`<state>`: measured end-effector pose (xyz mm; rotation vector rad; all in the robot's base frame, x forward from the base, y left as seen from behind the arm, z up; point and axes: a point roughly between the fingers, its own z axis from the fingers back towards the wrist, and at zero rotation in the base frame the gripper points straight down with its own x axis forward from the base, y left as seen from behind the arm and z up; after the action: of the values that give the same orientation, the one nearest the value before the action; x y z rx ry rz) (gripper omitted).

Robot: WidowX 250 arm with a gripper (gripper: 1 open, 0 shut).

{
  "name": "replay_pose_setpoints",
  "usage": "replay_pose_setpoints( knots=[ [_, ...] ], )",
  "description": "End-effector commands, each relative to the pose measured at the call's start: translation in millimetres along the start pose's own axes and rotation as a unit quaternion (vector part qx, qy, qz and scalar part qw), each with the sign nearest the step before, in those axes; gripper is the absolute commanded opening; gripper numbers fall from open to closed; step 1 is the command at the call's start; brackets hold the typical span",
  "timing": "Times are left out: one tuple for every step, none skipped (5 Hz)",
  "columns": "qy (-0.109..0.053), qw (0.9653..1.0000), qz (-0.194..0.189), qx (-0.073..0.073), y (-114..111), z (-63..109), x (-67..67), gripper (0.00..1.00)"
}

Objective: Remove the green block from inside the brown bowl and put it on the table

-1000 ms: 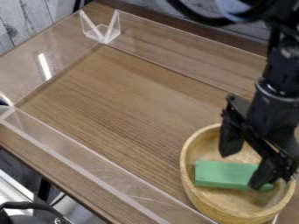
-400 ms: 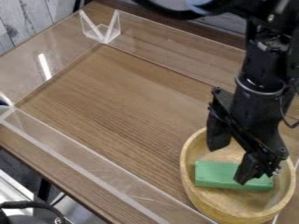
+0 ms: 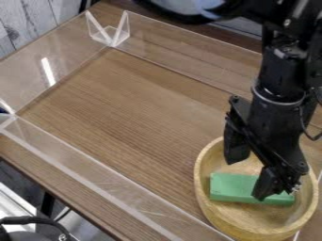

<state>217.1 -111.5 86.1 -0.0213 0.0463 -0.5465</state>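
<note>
Camera view, the only one. Black gripper [image 3: 263, 169] pointing straight down inside the brown bowl [image 3: 221, 216], jaws spread wide, nothing held. Green block [image 3: 242, 188] lying flat on the bowl floor, directly beneath the gripper, long axis running from the bowl's left side toward its right rim. One finger hovering just short of the block's far upper edge, the other [image 3: 274, 183] overlapping its right end; actual contact impossible to tell. Likely straddling the block's short width, ready to close. Open table [image 3: 120, 104] to the upper left, bounded by clear acrylic walls [image 3: 75, 174], free for the drop.
</note>
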Motion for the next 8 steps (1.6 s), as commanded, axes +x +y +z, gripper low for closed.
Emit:
replay_pose_setpoints(
  knots=[
    [-0.029,0.9995,-0.006,0.002,-1.0,11.8,4.1,1.0],
    [-0.035,0.9993,-0.01,0.003,-2.1,12.9,3.5,1.0],
    [-0.043,0.999,-0.011,0.006,-3.8,16.8,2.4,1.0],
    [-0.042,0.999,-0.015,0.004,-3.3,13.0,3.0,1.0],
    [-0.043,0.9989,-0.018,0.002,-3.3,9.9,3.8,1.0],
    [-0.042,0.9989,-0.021,0.0,-3.4,7.2,3.4,1.0],
    [-0.045,0.9988,-0.02,-0.001,-3.9,7.6,3.8,1.0],
    [-0.039,0.999,-0.023,-0.007,-0.3,-5.1,6.2,1.0]
  ],
)
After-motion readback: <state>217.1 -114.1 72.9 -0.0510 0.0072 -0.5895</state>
